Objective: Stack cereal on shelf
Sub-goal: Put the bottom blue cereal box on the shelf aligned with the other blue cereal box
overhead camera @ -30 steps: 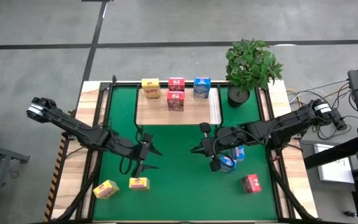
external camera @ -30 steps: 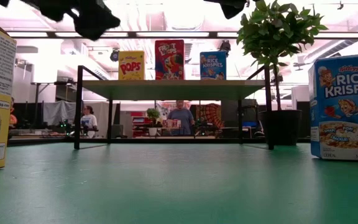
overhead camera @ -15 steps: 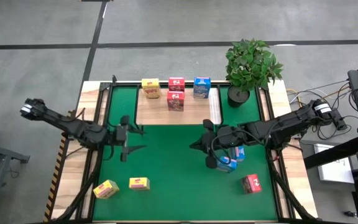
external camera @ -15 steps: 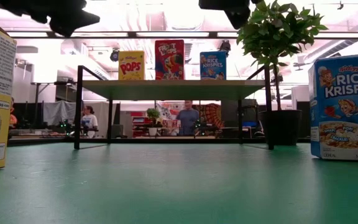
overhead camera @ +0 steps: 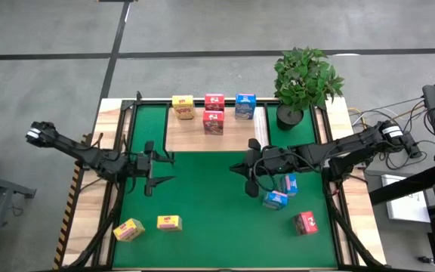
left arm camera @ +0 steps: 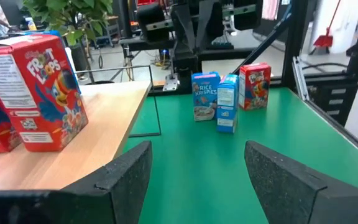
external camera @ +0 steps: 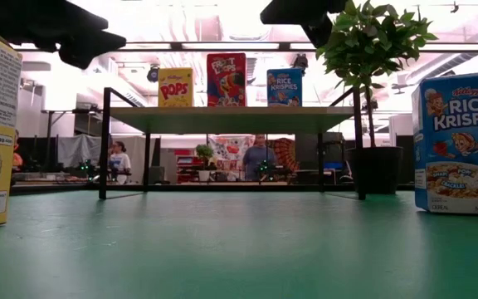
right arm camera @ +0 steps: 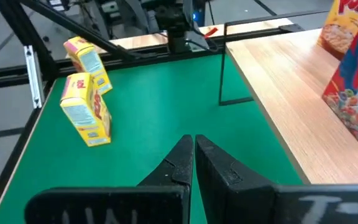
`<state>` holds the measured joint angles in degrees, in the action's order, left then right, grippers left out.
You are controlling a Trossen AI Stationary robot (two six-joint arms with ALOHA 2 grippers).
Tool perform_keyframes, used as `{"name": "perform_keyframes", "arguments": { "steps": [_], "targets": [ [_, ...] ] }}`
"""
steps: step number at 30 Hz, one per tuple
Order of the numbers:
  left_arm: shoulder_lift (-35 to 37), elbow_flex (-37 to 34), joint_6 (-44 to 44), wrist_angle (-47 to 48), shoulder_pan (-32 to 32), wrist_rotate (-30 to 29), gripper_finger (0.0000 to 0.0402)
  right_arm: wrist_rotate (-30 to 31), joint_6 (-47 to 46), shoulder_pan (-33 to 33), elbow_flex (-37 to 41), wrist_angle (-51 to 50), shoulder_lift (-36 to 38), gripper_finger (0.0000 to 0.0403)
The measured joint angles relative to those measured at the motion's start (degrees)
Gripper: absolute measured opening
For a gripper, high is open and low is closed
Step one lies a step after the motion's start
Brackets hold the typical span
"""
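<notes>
- The shelf (overhead camera: 195, 134) stands at the far end of the green mat (overhead camera: 210, 204), its white strip (overhead camera: 260, 132) on the side nearest the potted plant (overhead camera: 302, 83).
- Four cereal boxes are on the shelf: a yellow box (overhead camera: 183, 106), a red box (overhead camera: 214, 102) and a blue box (overhead camera: 245, 105) in a row along its far edge, and a second red box (overhead camera: 213, 122) just in front of the middle one.
- From the low view, the yellow (external camera: 175, 87), red (external camera: 226, 80) and blue (external camera: 285, 86) boxes stand upright on the board, printed fronts facing the camera.
- The left gripper (overhead camera: 159, 168) hovers over the mat in front of the shelf's left corner, fingers spread wide with nothing between them (the left wrist view shows only bare mat in the gap).
- The right gripper (overhead camera: 251, 172) hovers in front of the shelf's right end, its fingers pressed together and holding nothing.
- Two blue boxes (overhead camera: 276, 199) sit on the mat well in front of the shelf's right end, just beside the right gripper.
- A third red box (overhead camera: 306, 223) lies farther from the shelf than those, toward the mat's near right corner.
- Two yellow boxes (overhead camera: 169, 223) rest well in front of the shelf's left end, the outer one (overhead camera: 128, 230) tilted.
</notes>
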<state>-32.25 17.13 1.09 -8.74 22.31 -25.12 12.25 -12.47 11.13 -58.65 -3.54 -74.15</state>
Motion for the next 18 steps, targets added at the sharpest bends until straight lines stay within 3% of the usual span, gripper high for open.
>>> {"name": "perform_keyframes", "arguments": {
  "steps": [8,12,18],
  "targets": [
    [-1.09,-0.41,-1.17,-3.83,0.00,0.13,0.0240,-0.24,0.63,1.66,0.00,2.19,0.00,0.0009],
    [-1.00,0.37,0.08,-3.78,0.00,0.12,0.0240,-0.90,-3.75,1.73,-0.18,1.85,0.00,0.0009],
    [-1.03,1.77,5.36,-3.20,0.00,0.11,0.0240,-4.67,-4.96,0.82,-9.42,-9.45,-0.77,0.0009]
  ]
}}
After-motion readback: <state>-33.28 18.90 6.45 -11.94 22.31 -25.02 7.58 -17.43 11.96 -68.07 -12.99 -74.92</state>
